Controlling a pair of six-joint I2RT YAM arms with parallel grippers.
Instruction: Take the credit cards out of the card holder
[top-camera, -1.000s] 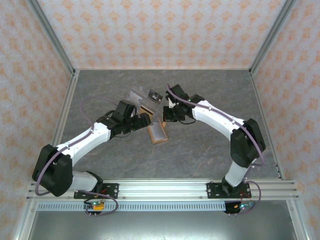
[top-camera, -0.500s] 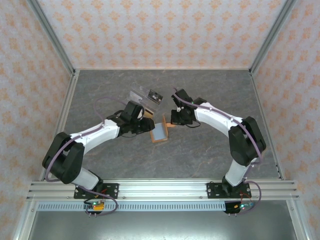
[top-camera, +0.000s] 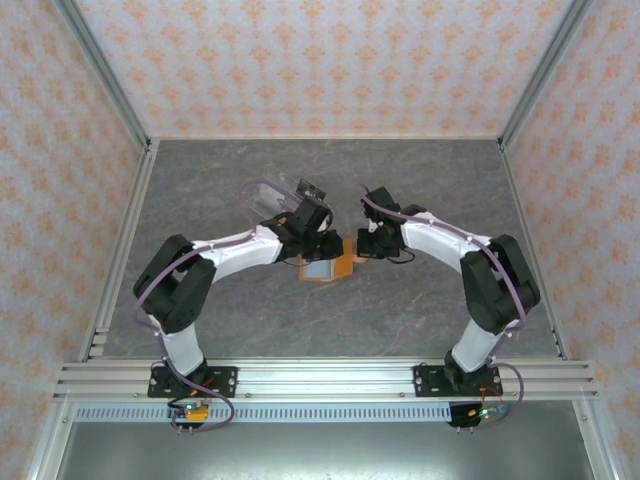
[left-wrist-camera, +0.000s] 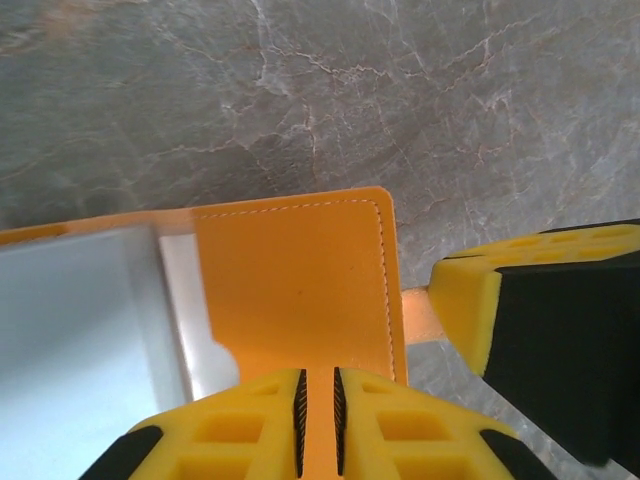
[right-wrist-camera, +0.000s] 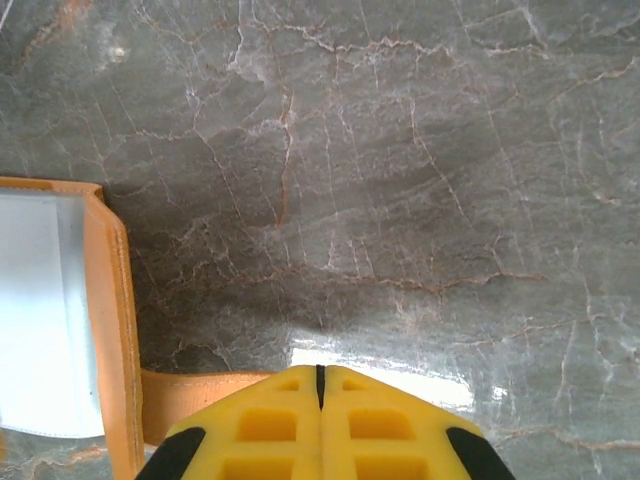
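Note:
The orange card holder (top-camera: 343, 266) lies open on the table between both grippers. Its pale grey inner pocket (left-wrist-camera: 70, 330) is to the left of the orange flap (left-wrist-camera: 300, 290). My left gripper (left-wrist-camera: 318, 410) is nearly shut above that flap, and orange shows between its pads. My right gripper (right-wrist-camera: 320, 385) is shut just right of the holder (right-wrist-camera: 110, 330). An orange strap (right-wrist-camera: 190, 395) runs from the holder under its left finger; I cannot tell whether it is pinched. A small dark credit card (top-camera: 312, 189) lies behind the left gripper (top-camera: 318, 238).
A clear plastic piece (top-camera: 268, 196) lies at the back left, next to the dark card. The grey marble table (top-camera: 420, 180) is ringed by aluminium rails and patterned walls. Both forearms arch in from the near edge and meet at the middle.
My left arm swung right to the card holder and its gripper nearly closed above the orange flap. The holder now lies open with its flap slanting up. My right gripper shifted slightly right and stayed shut.

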